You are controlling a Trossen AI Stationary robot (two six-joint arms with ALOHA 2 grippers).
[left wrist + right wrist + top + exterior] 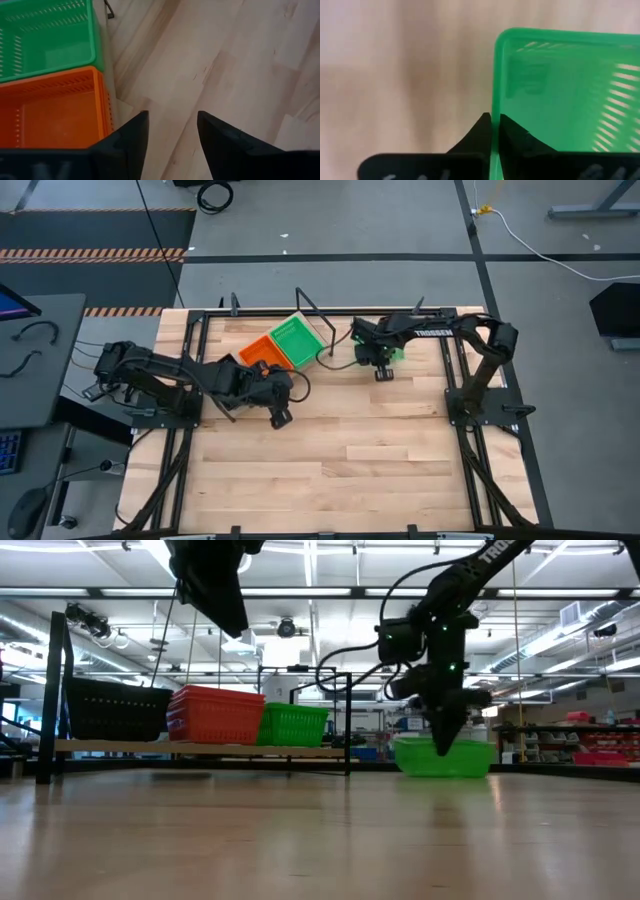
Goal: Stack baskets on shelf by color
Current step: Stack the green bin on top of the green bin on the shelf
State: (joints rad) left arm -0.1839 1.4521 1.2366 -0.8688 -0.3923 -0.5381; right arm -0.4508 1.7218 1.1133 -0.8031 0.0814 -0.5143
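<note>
**A:** What was the right gripper (494,131) doing?

**B:** Its two dark fingers were pinched together on the rim of a green basket (565,95) — one finger inside the wall, one outside. In the low view that gripper (445,740) pointed straight down into the basket (445,757), which sat low by the butcher-block tabletop (320,840), off to the side of the shelf. Whether the basket touched the wood or was slightly raised could not be told.

**A:** And the left gripper?

**B:** The left gripper (172,130) had its fingers apart with nothing between them, only bare tabletop below. From above, it (281,417) hovered just beside the shelf's near edge.

**A:** Where were the other baskets?

**B:** On the shelf (200,749), a light wood board with thin black rails at the far side of the table. A black basket (115,710) stood at one end, an orange basket (215,715) in the middle, and a second green basket (293,726) beside it — orange and green touching. The left wrist view showed those two, orange (52,115) and green (47,37), both empty inside.
</note>
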